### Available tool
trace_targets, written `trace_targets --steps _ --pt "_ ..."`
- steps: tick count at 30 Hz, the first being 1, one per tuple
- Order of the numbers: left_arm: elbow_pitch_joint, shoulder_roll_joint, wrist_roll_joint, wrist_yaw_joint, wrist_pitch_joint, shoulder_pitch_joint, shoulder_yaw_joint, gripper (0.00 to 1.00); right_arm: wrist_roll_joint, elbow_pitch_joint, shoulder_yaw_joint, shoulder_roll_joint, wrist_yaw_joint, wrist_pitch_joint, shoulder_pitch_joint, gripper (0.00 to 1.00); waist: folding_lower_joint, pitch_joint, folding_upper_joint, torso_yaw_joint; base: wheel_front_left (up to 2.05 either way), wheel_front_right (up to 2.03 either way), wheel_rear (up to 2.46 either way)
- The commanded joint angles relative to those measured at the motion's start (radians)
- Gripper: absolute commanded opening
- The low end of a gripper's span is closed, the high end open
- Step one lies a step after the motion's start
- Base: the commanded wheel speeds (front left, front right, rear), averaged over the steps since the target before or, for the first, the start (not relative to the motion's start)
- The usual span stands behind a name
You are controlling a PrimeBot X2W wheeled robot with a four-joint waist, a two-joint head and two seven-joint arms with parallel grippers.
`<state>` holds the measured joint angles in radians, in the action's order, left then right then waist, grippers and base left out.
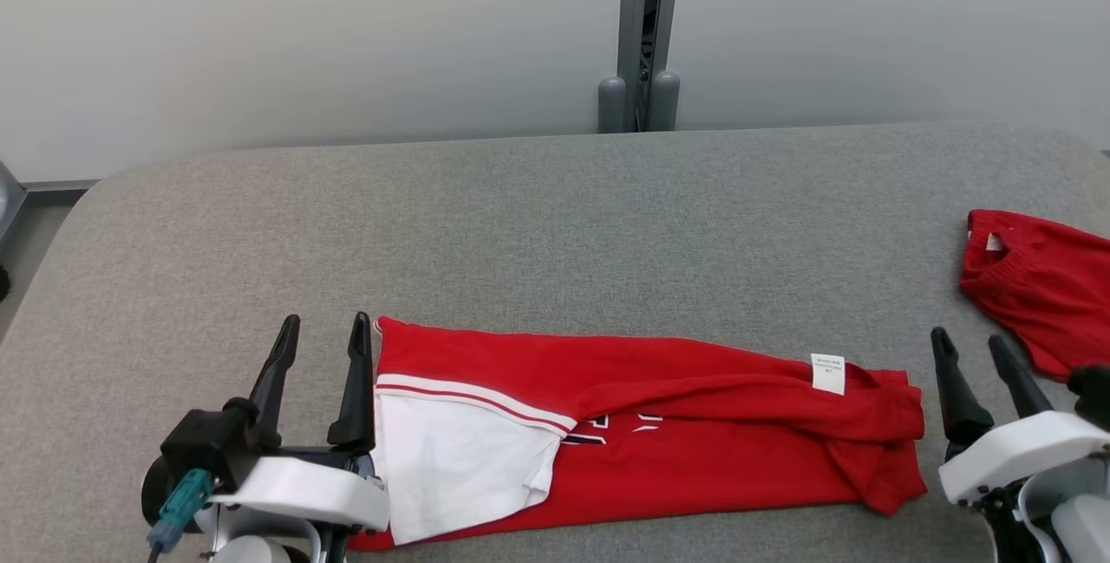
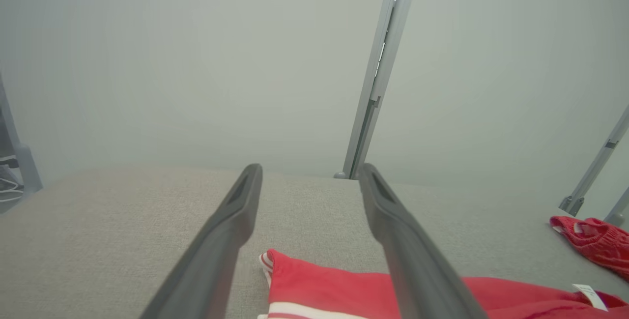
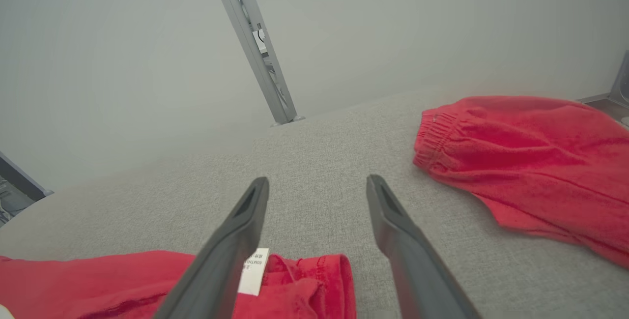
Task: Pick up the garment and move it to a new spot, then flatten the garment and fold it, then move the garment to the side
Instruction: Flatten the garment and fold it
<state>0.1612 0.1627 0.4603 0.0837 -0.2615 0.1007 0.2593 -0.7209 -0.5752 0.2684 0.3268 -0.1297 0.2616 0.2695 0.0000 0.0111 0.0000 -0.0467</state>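
1. Garment (image 1: 676, 424): a red top with a white panel and white-and-red stripes at its left end, folded into a long band. It lies flat on the grey padded table (image 1: 555, 216), which spreads out under it on every side.
2. A white label (image 1: 827, 372) sticks up from the garment's upper edge, near its right end.
3. The left gripper (image 1: 325, 320) sits just beside the garment's left end, with its jaws spread wide and nothing between them.
4. In the head view its inner finger runs along the garment's striped left edge. In the left wrist view that finger crosses in front of the red cloth, and the garment's corner shows in the gap between the fingers. Whether the finger touches the cloth cannot be told.
5. The right gripper (image 1: 968, 337) sits just beside the garment's right end, also spread wide and holding nothing.
6. In the right wrist view its inner finger passes in front of the garment's label and bunched right end. Contact cannot be told here either.
7. A second red piece (image 1: 1036, 285) with an elastic hem lies to the right of the garment, apart from it.
8. A grey post (image 1: 642, 34) stands well behind the garment.
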Motion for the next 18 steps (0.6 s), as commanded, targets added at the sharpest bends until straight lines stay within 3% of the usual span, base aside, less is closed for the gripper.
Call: trace_targets --steps 1,5,10,18 --pt "-0.01 -0.011 -0.031 -0.016 -0.004 -0.015 -0.028 1.0 0.006 0.002 -0.006 -0.004 -0.002 0.004 -0.016 1.0 0.0 0.001 0.0 0.0 0.0 0.0 0.0" --pt "-0.023 -0.073 -0.13 -0.075 -0.004 -0.067 -0.113 1.0 0.009 -0.001 -0.016 -0.025 -0.002 0.004 -0.04 1.0 0.0 0.002 0.0 -0.001 0.0 0.0 0.0" --pt "-0.006 -0.104 -0.189 -0.129 -0.004 -0.108 -0.155 1.0 0.021 -0.011 -0.013 -0.04 -0.002 -0.013 -0.057 1.0 0.0 0.002 0.0 -0.005 0.0 0.0 0.0" --pt "0.004 -0.11 -0.16 -0.138 -0.004 -0.103 -0.152 1.0 0.021 -0.008 -0.02 -0.041 -0.002 -0.029 -0.051 1.0 0.0 0.003 0.0 -0.006 0.0 0.0 0.0"
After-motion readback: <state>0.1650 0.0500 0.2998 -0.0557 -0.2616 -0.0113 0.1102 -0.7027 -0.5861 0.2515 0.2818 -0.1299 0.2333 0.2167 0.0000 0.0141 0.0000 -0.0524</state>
